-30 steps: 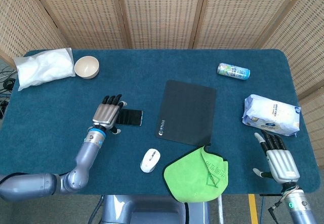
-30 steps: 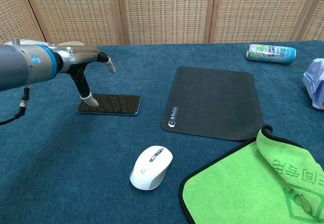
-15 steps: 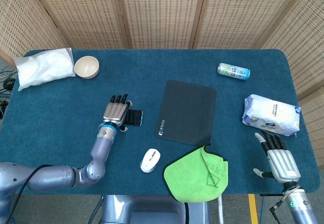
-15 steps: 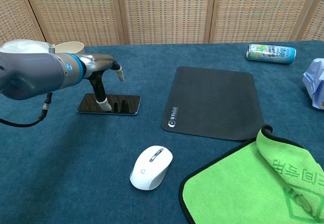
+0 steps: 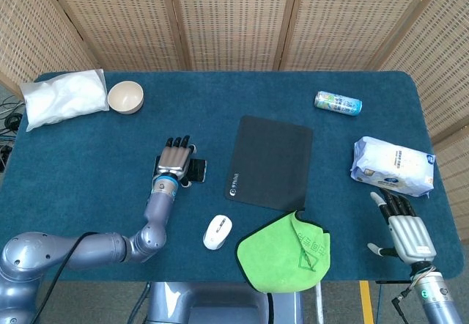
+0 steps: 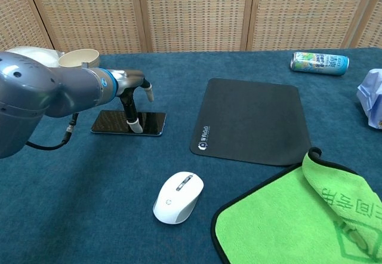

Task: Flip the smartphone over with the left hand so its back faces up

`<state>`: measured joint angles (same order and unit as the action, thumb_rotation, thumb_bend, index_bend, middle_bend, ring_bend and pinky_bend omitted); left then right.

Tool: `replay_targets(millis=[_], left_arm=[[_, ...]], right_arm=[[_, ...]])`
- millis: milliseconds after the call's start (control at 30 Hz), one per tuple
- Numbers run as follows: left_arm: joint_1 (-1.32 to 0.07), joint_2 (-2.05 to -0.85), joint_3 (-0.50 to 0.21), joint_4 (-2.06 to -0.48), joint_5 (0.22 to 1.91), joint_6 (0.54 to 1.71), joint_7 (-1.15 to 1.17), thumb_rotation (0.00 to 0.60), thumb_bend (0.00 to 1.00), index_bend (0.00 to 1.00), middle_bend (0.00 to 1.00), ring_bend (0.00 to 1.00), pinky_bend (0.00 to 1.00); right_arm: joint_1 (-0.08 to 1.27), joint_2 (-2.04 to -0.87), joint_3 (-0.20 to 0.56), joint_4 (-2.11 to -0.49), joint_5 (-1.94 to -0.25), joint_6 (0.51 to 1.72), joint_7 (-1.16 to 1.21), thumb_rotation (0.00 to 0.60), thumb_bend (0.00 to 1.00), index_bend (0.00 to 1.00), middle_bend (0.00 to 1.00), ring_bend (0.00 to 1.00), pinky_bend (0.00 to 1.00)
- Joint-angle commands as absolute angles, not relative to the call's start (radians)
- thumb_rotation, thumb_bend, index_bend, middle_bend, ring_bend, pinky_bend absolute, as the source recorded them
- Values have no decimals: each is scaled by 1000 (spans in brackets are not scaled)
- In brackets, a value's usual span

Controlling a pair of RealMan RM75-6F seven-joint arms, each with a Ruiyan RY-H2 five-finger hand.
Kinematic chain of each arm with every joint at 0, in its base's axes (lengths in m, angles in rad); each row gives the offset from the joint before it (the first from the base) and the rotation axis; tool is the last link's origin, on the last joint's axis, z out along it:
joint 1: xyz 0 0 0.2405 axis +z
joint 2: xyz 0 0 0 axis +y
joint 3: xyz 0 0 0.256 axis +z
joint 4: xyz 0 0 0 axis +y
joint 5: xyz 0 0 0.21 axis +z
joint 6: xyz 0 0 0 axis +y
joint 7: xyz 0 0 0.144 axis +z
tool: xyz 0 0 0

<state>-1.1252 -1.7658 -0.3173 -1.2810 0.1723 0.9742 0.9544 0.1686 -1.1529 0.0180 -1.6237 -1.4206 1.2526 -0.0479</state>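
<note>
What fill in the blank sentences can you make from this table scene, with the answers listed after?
1. The left hand is over the ____, which lies flat on the table.
2. The black mouse pad lies beside the smartphone, on the side toward the robot's ____.
3. The white mouse sits just beside the ____ cloth.
4. The drink can lies on its ____.

Missing words: smartphone; right; green; side

The smartphone was a thin black rectangle with a shiny dark top. It lay flat on the blue table, long side going left to right. It sat just left of the black mat, partly hidden from above.
</note>
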Motion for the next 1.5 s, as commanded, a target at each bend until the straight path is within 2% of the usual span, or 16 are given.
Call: replay_targets(millis=[33, 1500], left_arm=[[-1151, -1794, -323, -1243, 153, 954, 967, 600, 21, 232, 0, 0, 0], [-1187, -1854, -308, -1149, 115, 923, 997, 600, 47, 286, 0, 0, 0]], right_arm=[[172, -1152, 20, -1618, -1415, 1246, -39, 600, 2, 0, 0, 0, 0], [173, -1146, 22, -1608, -1412, 1247, -5, 600, 2, 0, 0, 0, 0]])
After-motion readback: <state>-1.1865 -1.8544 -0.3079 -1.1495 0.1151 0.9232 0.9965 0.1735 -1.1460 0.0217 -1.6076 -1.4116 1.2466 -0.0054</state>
